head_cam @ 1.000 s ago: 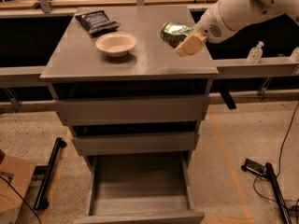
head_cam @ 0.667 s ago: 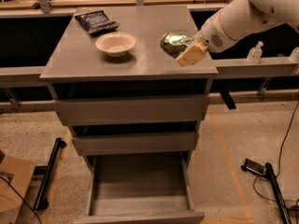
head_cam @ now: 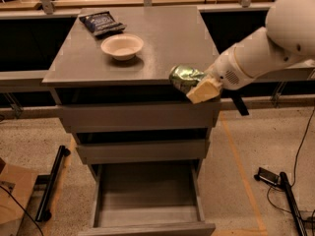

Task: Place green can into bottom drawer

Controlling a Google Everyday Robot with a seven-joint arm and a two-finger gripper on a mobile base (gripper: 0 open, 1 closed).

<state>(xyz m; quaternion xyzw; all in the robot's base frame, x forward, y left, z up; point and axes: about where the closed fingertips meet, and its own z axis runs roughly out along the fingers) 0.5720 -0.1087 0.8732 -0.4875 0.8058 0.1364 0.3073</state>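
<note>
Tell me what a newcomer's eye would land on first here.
First, the big white arm reaching in from the right, its gripper clamped on the green can at the front right edge of the cabinet top. Next, the bottom drawer, pulled open with nothing showing inside, below and left of the can. Then the white bowl and dark chip bag at the top's back left.

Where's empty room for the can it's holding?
The bottom drawer is open and bare inside. The top is free on its right half; bowl and bag crowd its back left. The gripper holds the can at its front edge.
</note>
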